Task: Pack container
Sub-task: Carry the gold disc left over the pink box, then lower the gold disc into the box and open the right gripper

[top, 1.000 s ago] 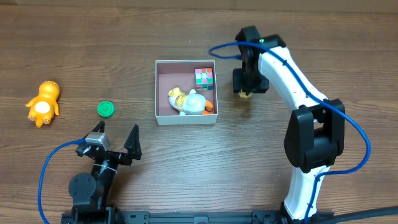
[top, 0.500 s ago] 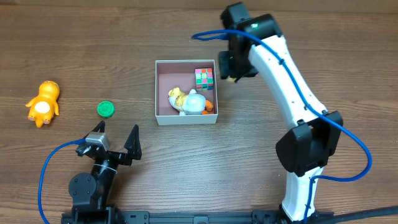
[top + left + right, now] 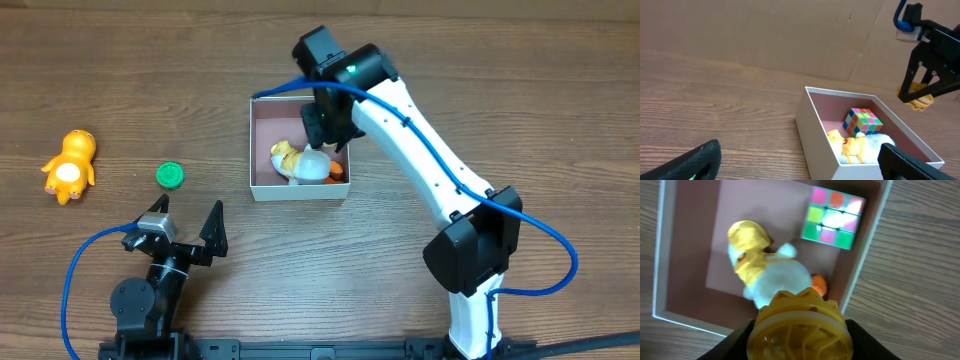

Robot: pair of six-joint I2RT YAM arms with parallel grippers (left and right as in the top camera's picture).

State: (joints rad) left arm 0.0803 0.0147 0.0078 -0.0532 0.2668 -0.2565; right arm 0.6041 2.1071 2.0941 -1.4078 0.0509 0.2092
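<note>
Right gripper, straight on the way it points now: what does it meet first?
Most likely the white and yellow plush toy lying in the square white-walled container. The yellow ribbed plastic piece clamped in the right gripper hangs right above it and would touch first; depth is hard to judge.

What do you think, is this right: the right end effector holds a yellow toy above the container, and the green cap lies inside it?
No. The overhead view shows the green cap on the table left of the container, not inside. The right end effector does hold a yellow toy above it.
</note>
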